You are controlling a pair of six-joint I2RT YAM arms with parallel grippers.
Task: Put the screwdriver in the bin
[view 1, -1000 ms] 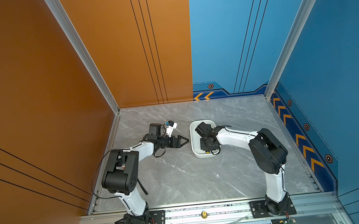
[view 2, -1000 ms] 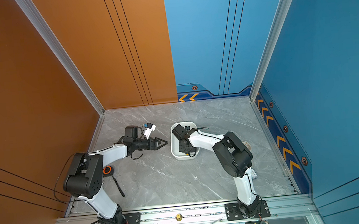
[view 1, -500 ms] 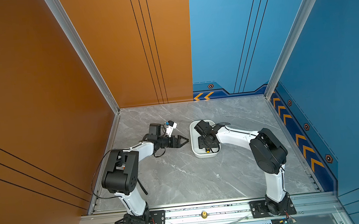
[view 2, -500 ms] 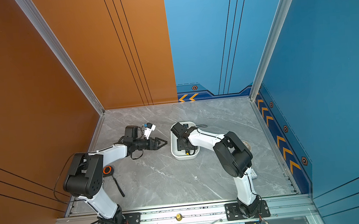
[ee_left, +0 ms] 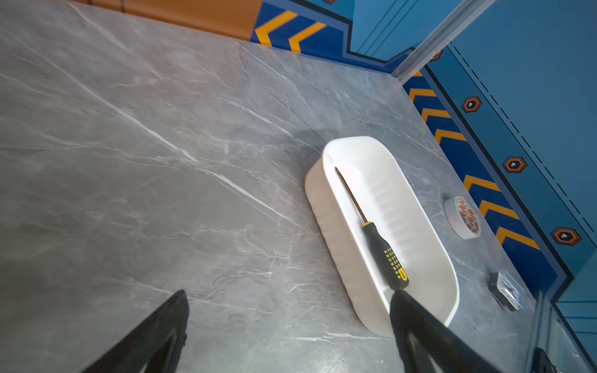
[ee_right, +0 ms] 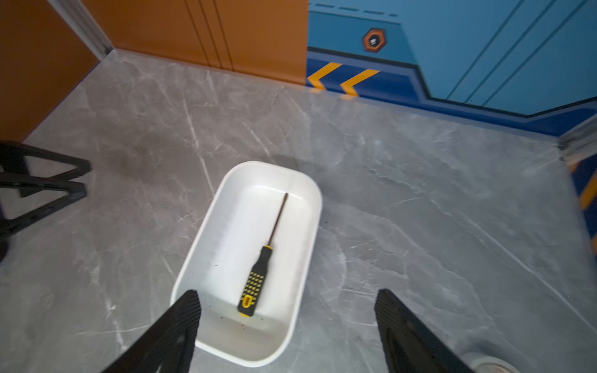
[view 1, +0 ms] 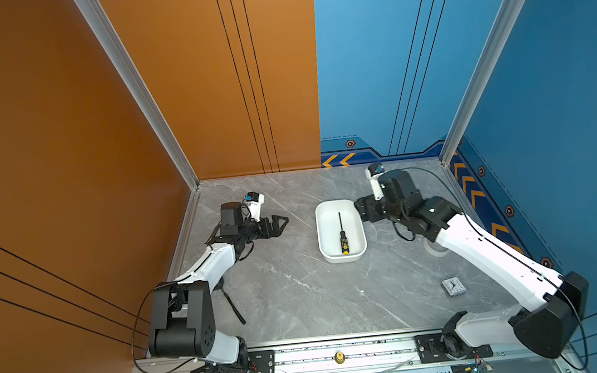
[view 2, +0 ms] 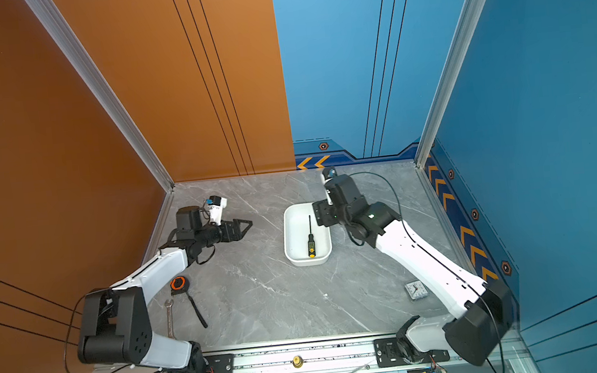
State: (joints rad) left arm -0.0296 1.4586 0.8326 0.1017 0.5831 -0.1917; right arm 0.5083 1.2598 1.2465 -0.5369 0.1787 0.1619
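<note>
The screwdriver (view 1: 342,237) (view 2: 310,240), with its black shaft and yellow-dotted handle, lies lengthwise inside the white bin (view 1: 321,226) (view 2: 287,233), handle toward the front. Nothing touches it. My right gripper (ee_right: 287,294) is open and empty, raised beside the bin's far right corner (view 1: 361,209); from its wrist I look down on the screwdriver (ee_right: 258,274) in the bin (ee_right: 226,226). My left gripper (ee_left: 289,294) is open and empty over bare table left of the bin (view 1: 281,222). The left wrist view also shows the screwdriver (ee_left: 384,255) and the bin (ee_left: 336,232).
A tape roll (ee_left: 462,216) lies right of the bin, partly under my right arm. A small square clock (view 1: 453,287) sits at the front right. An orange-black tape measure (view 2: 178,283), a wrench (view 2: 169,317) and a black strap (view 2: 197,313) lie front left.
My right gripper has opened and drawn up and away from over the bin toward the right. The screwdriver now lies free in the bin. The left arm has drawn back to the left, away from the bin.
</note>
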